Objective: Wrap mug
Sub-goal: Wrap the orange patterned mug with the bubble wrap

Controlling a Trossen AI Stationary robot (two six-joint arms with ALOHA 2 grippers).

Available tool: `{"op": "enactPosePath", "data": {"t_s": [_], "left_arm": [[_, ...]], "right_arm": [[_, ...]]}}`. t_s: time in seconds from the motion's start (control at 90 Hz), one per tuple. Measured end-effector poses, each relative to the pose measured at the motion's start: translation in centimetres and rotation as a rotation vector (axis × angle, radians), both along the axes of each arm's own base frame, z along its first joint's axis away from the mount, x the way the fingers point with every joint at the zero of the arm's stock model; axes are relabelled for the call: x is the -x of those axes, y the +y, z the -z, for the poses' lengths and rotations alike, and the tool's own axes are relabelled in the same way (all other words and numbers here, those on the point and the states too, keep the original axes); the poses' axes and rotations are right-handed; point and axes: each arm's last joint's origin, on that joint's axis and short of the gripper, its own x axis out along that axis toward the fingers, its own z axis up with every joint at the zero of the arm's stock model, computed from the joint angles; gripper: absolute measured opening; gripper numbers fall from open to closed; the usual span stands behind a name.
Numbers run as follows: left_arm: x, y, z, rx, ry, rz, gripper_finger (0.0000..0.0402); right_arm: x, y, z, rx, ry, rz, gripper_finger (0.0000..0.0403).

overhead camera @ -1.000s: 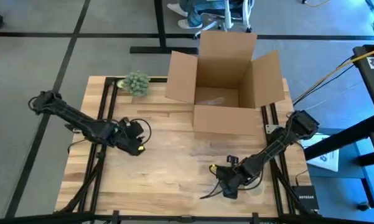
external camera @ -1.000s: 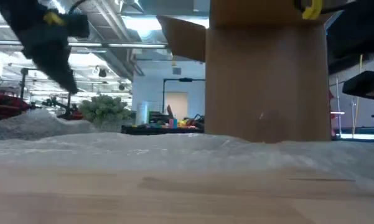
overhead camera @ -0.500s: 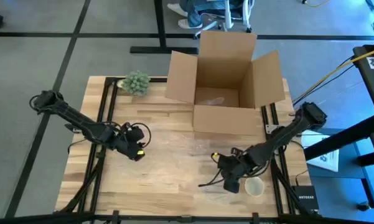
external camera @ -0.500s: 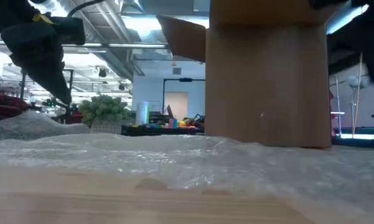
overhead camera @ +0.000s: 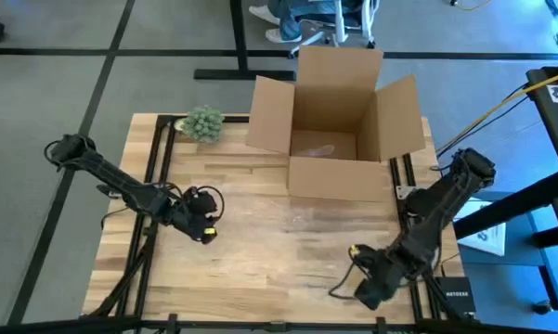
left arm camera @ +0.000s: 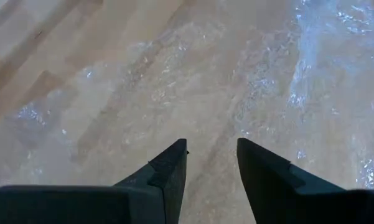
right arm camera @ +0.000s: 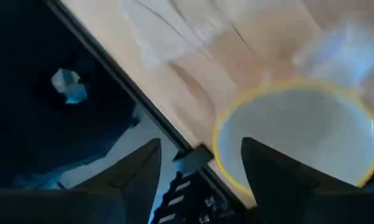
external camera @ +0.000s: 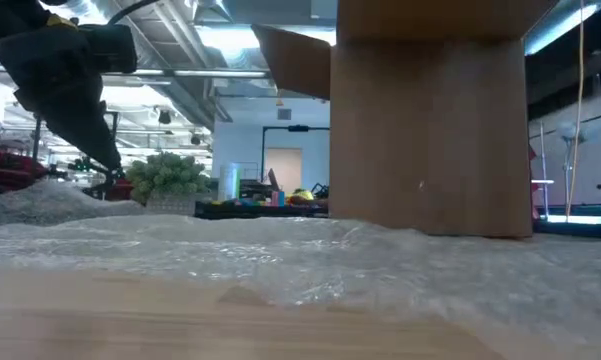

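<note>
We see the mug point(right arm camera: 299, 134) only in the right wrist view: a pale vessel with a yellow rim, lying at the bench's point(overhead camera: 260, 269) edge, just ahead of the right pincer's tips. In the high view that pincer point(overhead camera: 369, 292) sits at the bench's front right corner, and the arm hides the mug there. Its fingers point(right arm camera: 271, 168) stand apart with nothing between them, so we read it as released.

The left pincer point(overhead camera: 204, 227) hangs near the left edge of the bench, about midway along that edge. From its wrist we see its two dark fingers point(left arm camera: 168, 171) parted, empty, pointing down at the bubble wrap point(left arm camera: 249, 81). The wrap is clear and hard to make out from above; in the low view it spreads across the bench as a crinkled sheet.

An open cardboard box point(overhead camera: 339, 130) stands at the back edge, right of centre, flaps raised. A small green plant point(overhead camera: 204, 122) sits near the back left corner. A dark device point(overhead camera: 455, 299) lies off the front right corner, beside the right arm. Beyond the back edge we see a chair base and a person's shoes point(overhead camera: 283, 23).
</note>
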Motion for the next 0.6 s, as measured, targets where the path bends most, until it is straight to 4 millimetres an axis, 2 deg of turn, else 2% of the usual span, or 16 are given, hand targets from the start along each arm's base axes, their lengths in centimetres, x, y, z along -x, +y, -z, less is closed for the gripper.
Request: {"op": "enactPosePath", "data": {"t_s": [0.156,0.3,0.367,0.456,0.6], "left_arm": [[0.0,0.0,0.0,-0.002,0.001,0.001,0.0125],[0.0,0.0,0.0,-0.001,0.0,-0.001,0.0125],[0.0,0.0,0.0,-0.003,0.001,0.001,0.0125],[0.0,0.0,0.0,-0.003,0.001,0.001,0.0125],[0.0,0.0,0.0,-0.002,0.001,0.0,0.0125]], "right_arm": [[-0.2,0.9,2.5,0.091,0.043,0.05,0.0209],[-0.7,1.4,4.7,0.174,0.085,-0.001,0.0208],[-0.7,1.5,5.5,0.209,0.108,-0.022,0.0195],[-0.8,1.6,5.9,0.215,0.114,-0.055,0.0152],[-1.2,1.2,5.3,0.202,0.121,-0.117,0.0033]]}}
